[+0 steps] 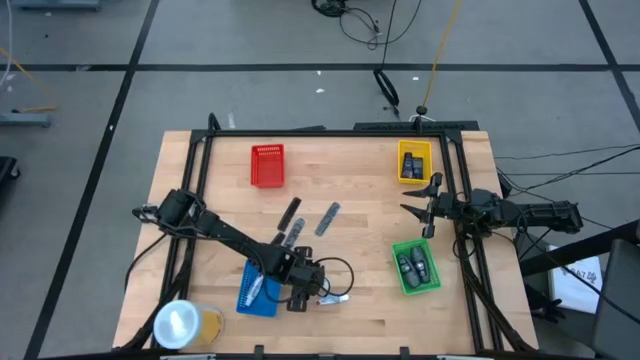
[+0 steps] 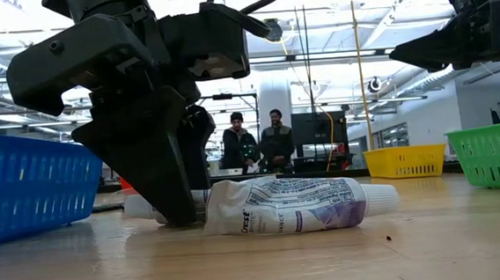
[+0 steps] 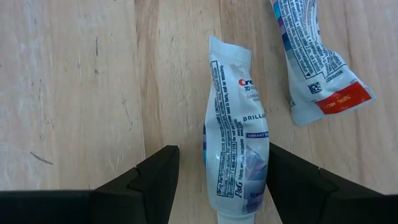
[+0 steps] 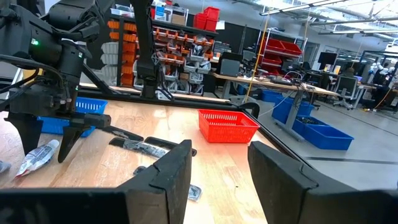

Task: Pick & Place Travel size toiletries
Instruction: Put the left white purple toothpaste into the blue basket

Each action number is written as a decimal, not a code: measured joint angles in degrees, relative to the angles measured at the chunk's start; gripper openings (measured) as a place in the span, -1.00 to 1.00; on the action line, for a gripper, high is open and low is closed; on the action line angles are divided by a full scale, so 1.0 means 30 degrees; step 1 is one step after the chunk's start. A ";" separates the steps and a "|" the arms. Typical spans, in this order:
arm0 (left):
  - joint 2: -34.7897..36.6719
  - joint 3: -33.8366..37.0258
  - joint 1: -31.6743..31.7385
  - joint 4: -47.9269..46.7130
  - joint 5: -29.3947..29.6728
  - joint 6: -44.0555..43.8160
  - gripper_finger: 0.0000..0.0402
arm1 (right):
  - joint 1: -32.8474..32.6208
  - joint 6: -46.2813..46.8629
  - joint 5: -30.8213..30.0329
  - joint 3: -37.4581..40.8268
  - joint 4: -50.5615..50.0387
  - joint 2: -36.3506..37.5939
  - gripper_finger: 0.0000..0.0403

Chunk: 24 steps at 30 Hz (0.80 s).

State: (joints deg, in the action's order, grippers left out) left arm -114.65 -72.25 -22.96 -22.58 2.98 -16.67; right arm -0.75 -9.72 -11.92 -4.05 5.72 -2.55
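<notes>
- At the near edge of the counter (image 1: 220, 160), the left gripper (image 1: 303, 296) reaches down beside the blue tray (image 1: 258, 290), its fingers (image 3: 149, 186) apart and straddling a white toothpaste tube (image 3: 235, 149) that lies flat on the wood.
- From the left wrist view, neither finger presses on the tube; a second tube (image 3: 311, 56) lies just beside the first.
- Level with the counter, the low view shows the tube (image 2: 290, 205) lying on its side with the left gripper (image 2: 169, 181) planted at its end.
- Near the same corner stands a yellowish roll (image 1: 185, 323) with a white top.
- Toward mid-counter lie slim dark sticks (image 1: 290, 212) and a greyish piece (image 1: 327, 218), near one another.
- On the right side, the green tray (image 1: 416, 267) holds dark oval pieces (image 1: 412, 266).
- Above it the right gripper (image 1: 425, 208) hovers with fingers (image 4: 165, 177) parted and holding nothing.
- At the far side sit the red tray (image 1: 267, 165) and the yellow tray (image 1: 414, 162), the latter holding dark items.
</notes>
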 joint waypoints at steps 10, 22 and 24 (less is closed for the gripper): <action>0.0000 0.0000 0.0007 -0.0033 -0.0007 -0.0003 -0.17 | 0.0001 0.0006 0.0000 -0.0001 0.0004 0.0000 -0.25; 0.0022 -0.0007 0.0027 0.0006 0.0007 0.0013 -0.66 | 0.0007 0.0000 0.0000 0.0000 -0.0002 0.0000 -0.25; 0.0022 -0.0022 0.0029 0.0053 0.0217 0.0091 -0.69 | 0.0006 0.0000 0.0000 -0.0002 -0.0002 0.0000 -0.25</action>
State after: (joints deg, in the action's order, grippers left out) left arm -114.59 -72.31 -22.87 -22.42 3.63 -16.39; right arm -0.74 -9.72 -11.92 -4.06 5.72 -2.55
